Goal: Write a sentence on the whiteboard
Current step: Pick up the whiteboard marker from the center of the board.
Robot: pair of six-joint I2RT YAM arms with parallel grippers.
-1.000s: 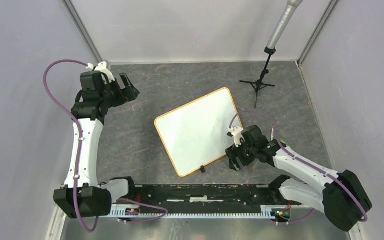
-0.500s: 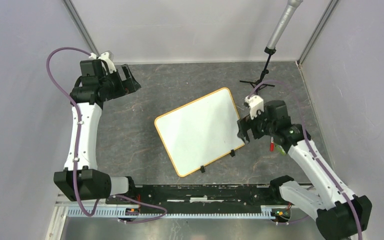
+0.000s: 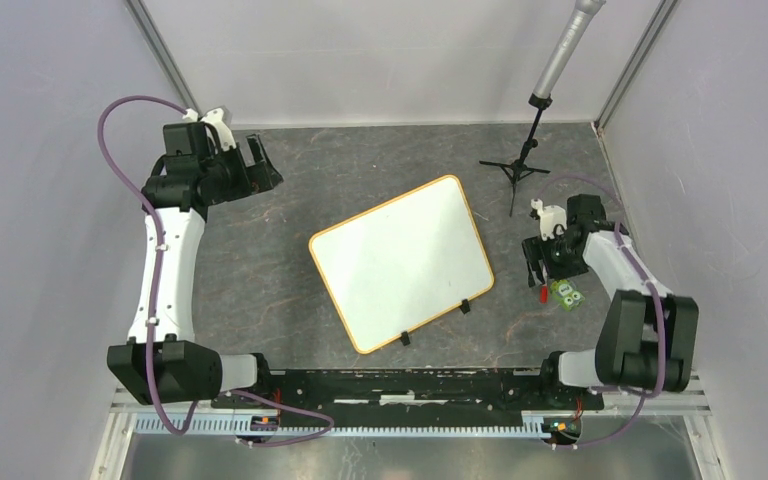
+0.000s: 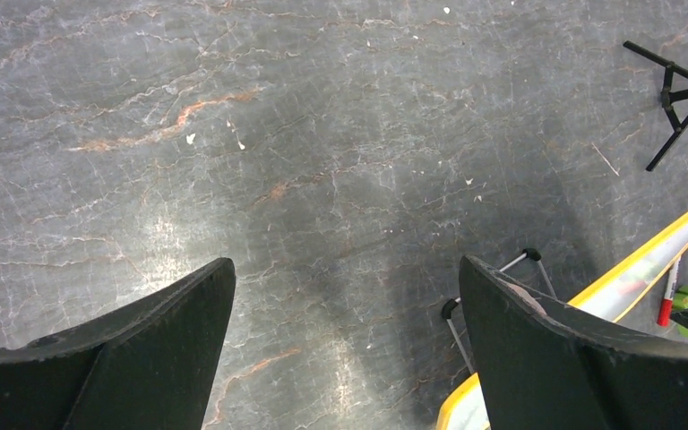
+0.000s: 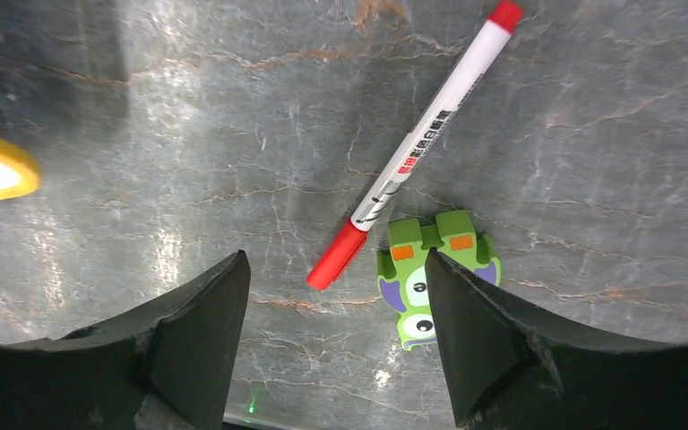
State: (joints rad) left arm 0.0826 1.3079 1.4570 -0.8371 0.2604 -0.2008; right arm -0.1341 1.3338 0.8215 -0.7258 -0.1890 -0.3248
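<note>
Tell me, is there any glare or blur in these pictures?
Right wrist view: sharp, print on the marker crisp, shiny glare patches on the table. Left wrist view: similar glare, a broad soft shadow mid-frame. Top view: even light, whiteboard plain bright white.

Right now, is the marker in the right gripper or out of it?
Out. The marker lies flat on the table, beside the green figure; the right gripper hovers open above it, holding nothing.
</note>
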